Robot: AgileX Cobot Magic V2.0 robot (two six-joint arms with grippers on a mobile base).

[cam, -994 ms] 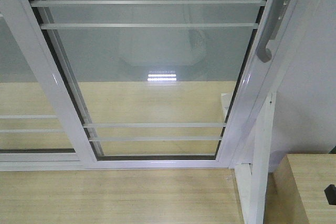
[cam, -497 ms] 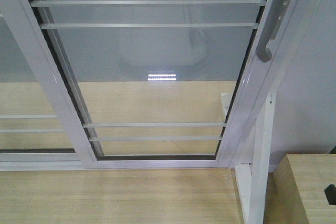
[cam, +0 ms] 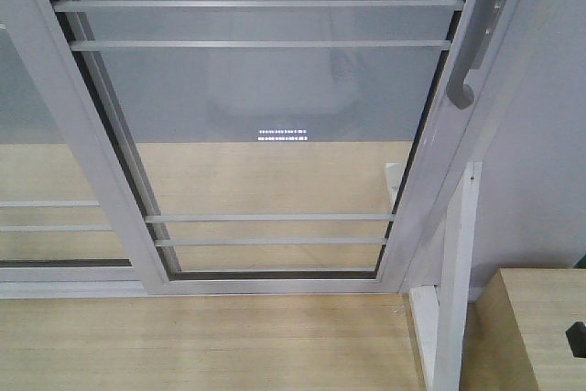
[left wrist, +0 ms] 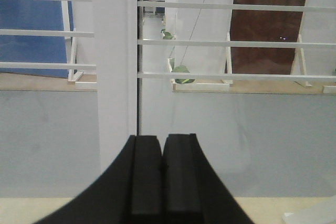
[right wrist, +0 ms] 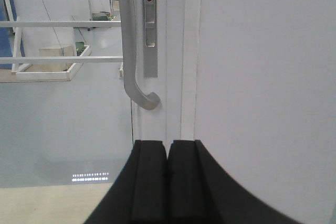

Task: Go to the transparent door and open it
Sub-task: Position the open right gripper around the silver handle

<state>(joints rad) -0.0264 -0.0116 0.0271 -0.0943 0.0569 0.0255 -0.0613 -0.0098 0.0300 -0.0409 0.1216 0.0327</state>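
At the bottom of the right wrist view, the right gripper point(right wrist: 168, 150) has its two black fingers pressed together with nothing between them. It sits low and centred on the white stile, just below the hooked end of the curved grey metal pull handle point(right wrist: 128, 40). Beside the handle is a narrow grey lock plate point(right wrist: 150, 24) with a small red dot, and a plain white wall point(right wrist: 262, 77) fills the right side. The left gripper point(left wrist: 162, 145) is likewise closed and empty, facing a broad white upright point(left wrist: 113, 77) where two glazed panels meet. The transparent door point(cam: 275, 135), a tall clear-glass panel in a white frame with thin horizontal white bars, stands directly ahead and looks shut against the jamb by the wall, so opening has not begun. From here, a gripper raised with its fingers together would likely knock the handle's hook rather than get around it. The gap between handle and stile looks tight, so a poorly aligned reach could jam or slip off. A pull towards the wall would gain nothing. The glass is hard to read and could be struck. Only the front view shows the handleless white-framed glass panel point(cam: 46, 180) and the light wooden cabinet point(cam: 540, 318) on the right, though neither gripper appears there. Only the right wrist view shows the lock plate and hook closely. Both wrist views show the room beyond the glass.
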